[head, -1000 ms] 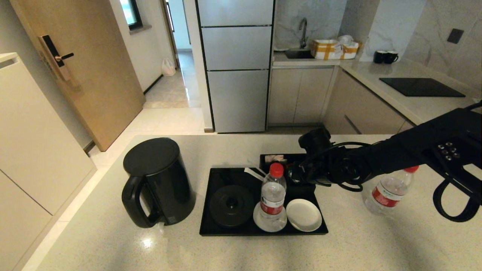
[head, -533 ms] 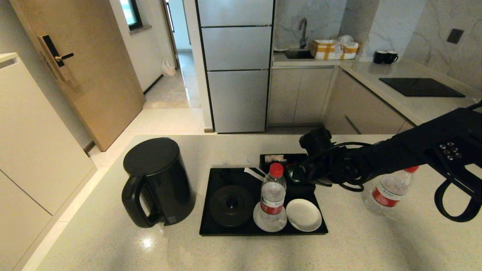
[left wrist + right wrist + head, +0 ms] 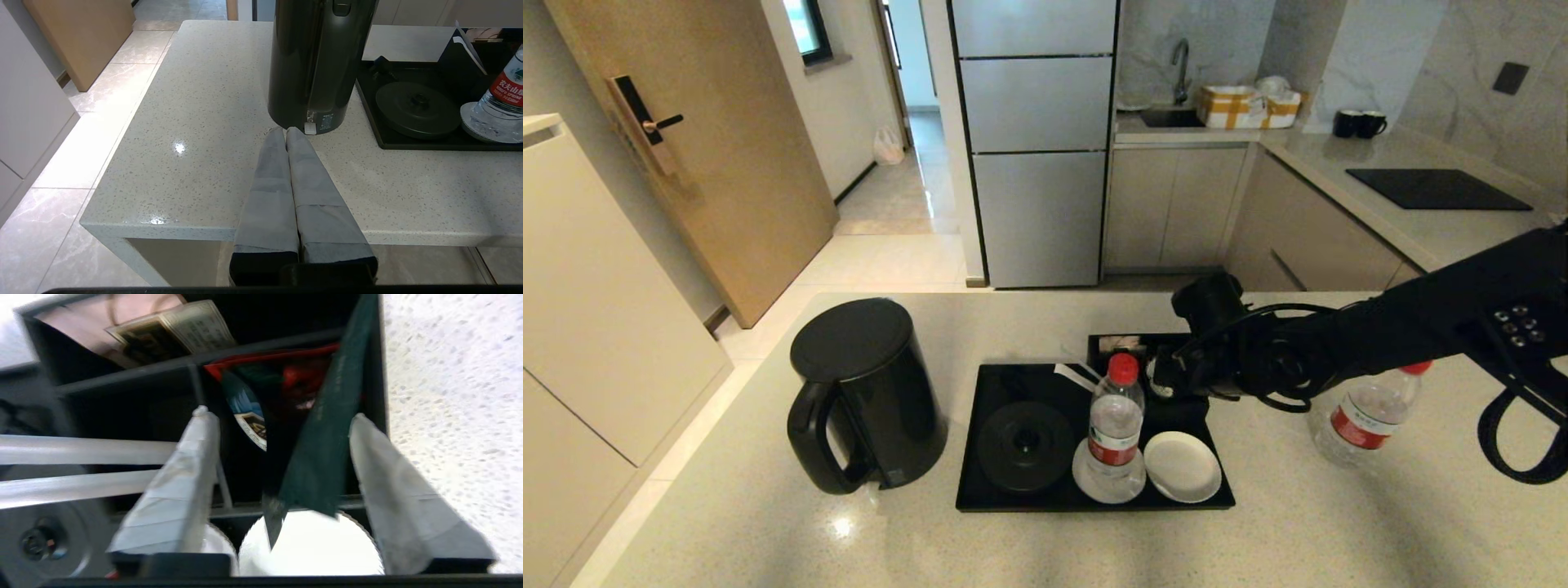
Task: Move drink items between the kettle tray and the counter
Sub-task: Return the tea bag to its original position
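Hovering over the tray's box [image 3: 286,375], the right gripper [image 3: 282,437] has its jaws wide around an unheld teal sachet [image 3: 322,457]; one bottle [image 3: 1115,425] on tray [image 3: 1013,498], another [image 3: 1364,416] on the desk [image 3: 768,506].

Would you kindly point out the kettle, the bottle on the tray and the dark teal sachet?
kettle [image 3: 866,392], head view, on its black side wall.
bottle on the tray [image 3: 1115,433], head view, on its label.
dark teal sachet [image 3: 327,457], right wrist view, mid-face.
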